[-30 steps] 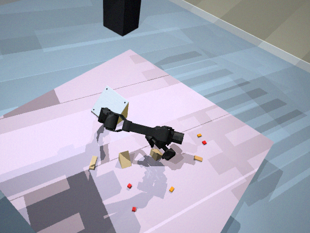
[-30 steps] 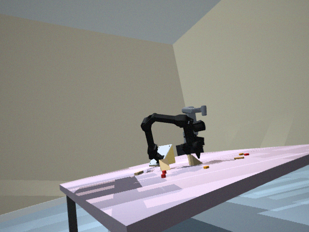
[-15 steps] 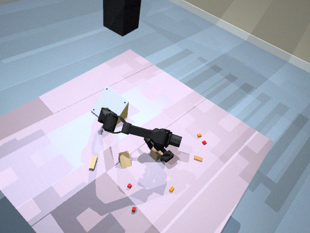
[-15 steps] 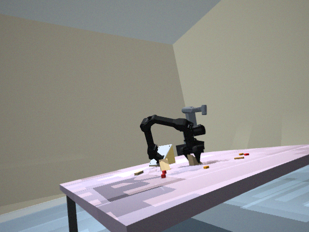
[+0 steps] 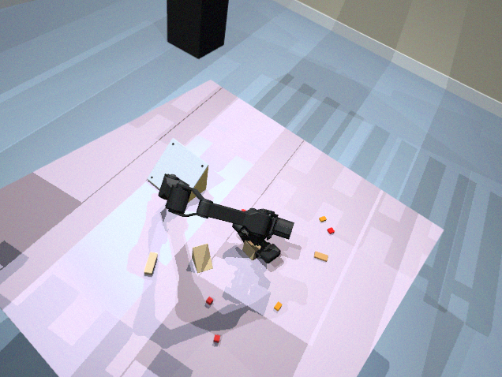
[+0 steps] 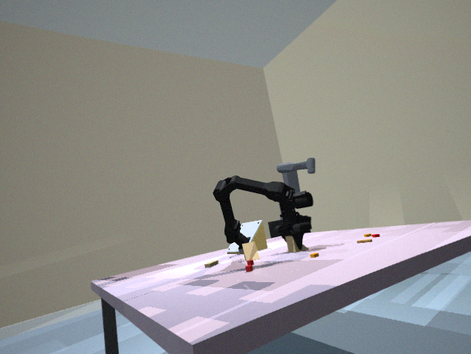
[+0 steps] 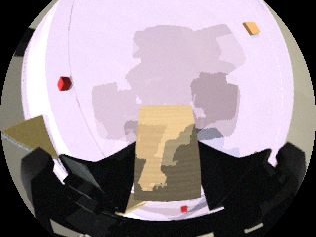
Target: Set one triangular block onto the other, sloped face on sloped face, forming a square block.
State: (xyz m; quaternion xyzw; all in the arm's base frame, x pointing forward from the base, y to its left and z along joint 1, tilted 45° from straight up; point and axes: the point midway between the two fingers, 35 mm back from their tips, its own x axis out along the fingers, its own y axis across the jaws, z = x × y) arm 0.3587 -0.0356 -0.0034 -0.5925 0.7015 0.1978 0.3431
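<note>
One triangular block (image 5: 250,251) (image 6: 292,244) (image 7: 167,149) of light wood stands on the table between my fingers. My gripper (image 5: 255,244) (image 6: 295,238) (image 7: 166,142) points down and is shut on this block, with one finger against each side of it in the wrist view. The other triangular block (image 5: 201,258) (image 6: 249,250) stands apart on the table, to the left in the top view; only a sliver of it shows low in the wrist view. The held block's underside is hidden in the wrist view.
The arm's base is beside a wedge-shaped stand with a white sloped plate (image 5: 178,162) (image 6: 251,229). A tan bar (image 5: 151,263) (image 6: 211,264) lies left of the blocks and another tan bar (image 5: 320,255) right. Several small red and orange pieces lie around, including an orange piece (image 5: 278,306) (image 6: 314,255).
</note>
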